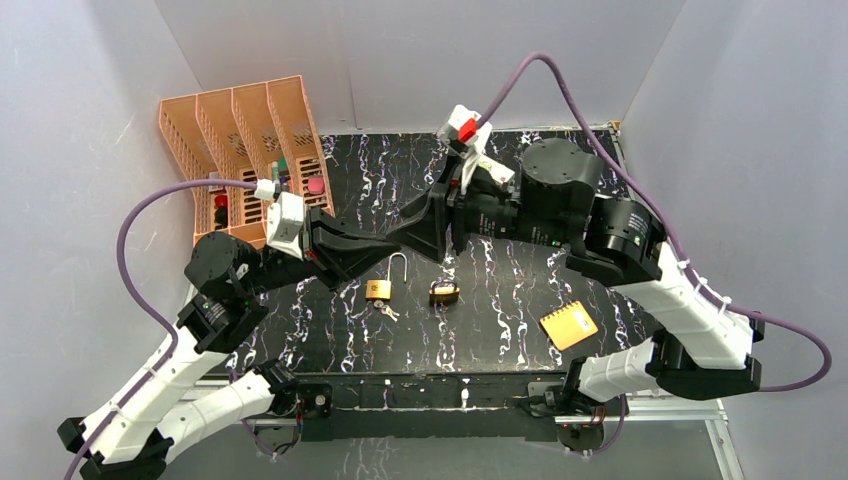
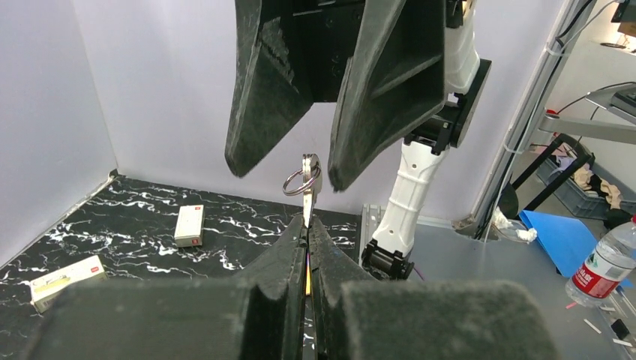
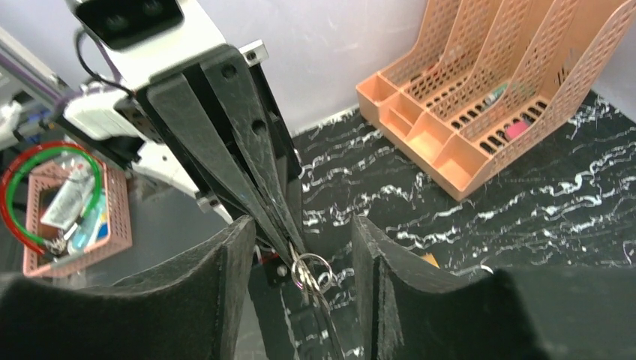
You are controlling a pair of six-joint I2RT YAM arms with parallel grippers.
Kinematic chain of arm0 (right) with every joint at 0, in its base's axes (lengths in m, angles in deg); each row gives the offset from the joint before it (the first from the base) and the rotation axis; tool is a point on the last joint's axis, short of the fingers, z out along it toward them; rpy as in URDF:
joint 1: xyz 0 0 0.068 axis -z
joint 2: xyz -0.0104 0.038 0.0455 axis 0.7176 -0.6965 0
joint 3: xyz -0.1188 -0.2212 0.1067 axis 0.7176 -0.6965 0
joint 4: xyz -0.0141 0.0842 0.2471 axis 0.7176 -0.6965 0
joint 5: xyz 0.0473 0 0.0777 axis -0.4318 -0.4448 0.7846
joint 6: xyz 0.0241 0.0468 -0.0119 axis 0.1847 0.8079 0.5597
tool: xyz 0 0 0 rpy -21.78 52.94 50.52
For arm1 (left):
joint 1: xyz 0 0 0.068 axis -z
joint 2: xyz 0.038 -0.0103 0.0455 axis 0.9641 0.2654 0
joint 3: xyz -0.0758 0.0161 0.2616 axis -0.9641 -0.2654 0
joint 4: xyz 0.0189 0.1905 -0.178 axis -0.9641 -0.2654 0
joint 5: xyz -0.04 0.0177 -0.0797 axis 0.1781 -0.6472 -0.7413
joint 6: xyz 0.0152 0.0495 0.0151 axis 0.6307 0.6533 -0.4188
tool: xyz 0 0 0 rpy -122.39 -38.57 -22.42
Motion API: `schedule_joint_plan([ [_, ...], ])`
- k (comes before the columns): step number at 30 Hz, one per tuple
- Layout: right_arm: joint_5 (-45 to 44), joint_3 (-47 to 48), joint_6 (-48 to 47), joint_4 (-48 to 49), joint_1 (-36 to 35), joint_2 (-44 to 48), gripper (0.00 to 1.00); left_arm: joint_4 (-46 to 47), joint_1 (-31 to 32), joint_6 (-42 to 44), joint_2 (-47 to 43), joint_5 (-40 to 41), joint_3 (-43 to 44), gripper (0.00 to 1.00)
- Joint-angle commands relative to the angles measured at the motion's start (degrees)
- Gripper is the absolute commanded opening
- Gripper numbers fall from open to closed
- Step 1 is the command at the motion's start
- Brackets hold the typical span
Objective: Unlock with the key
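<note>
Table top point(image 1: 520, 300) was black, veined white like marble. Tiny key point(image 2: 309, 180) and its ring shone silver. Left gripper point(image 2: 307, 223) and right gripper point(image 3: 300, 225) were matte black. Arm links point(image 1: 690, 310) were white, joints black. Padlock point(image 1: 378, 290) and second padlock point(image 1: 444, 293) were brass. File organiser point(image 1: 250, 130) was peach, sides slotted. Notepad point(image 1: 568, 325) was orange-yellow. Cables point(image 1: 545, 58) were purple. Walls point(image 1: 400, 60) were pale grey.

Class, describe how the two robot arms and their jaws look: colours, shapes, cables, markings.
Left arm and right arm: white links between round black joints. The jaws are black, rough-textured wedges. A purple cable loops to a white camera on each wrist; the right one bears a red tab.
</note>
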Motion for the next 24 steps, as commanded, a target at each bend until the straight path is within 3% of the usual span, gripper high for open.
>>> schedule_joint_plan([
  [1, 1.1, 5.0, -3.8, -7.4, 0.0, -1.1, 0.56, -1.6, -0.2, 1.3, -1.4, -1.3, 2.8, 0.0],
  [9, 0.2, 10.7, -8.2, -17.1, 0.0, -4.0, 0.52, -3.4, -0.2, 1.5, -1.6, -1.8, 3.2, 0.0],
  [15, 0.0, 6.6, -8.0, -12.5, 0.0, -1.9, 0.34, -3.5, -0.2, 1.0, -0.9, -2.0, 3.4, 0.0],
  [20, 1.1, 5.6, -7.7, -12.0, 0.0, -2.4, 0.33, -3.3, -0.2, 0.9, -0.3, -2.3, 3.8, 0.0],
  [23, 1.1, 2.8, -6.9, -8.8, 0.0, -0.9, 0.18, -3.3, -0.2, 0.9, -0.2, -2.2, 3.9, 0.0],
  [24, 0.1, 0.3, -5.5, -6.0, 0.0, 0.7, 0.05, -3.2, -0.2, 0.3, -0.2, -1.3, 3.5, 0.0],
])
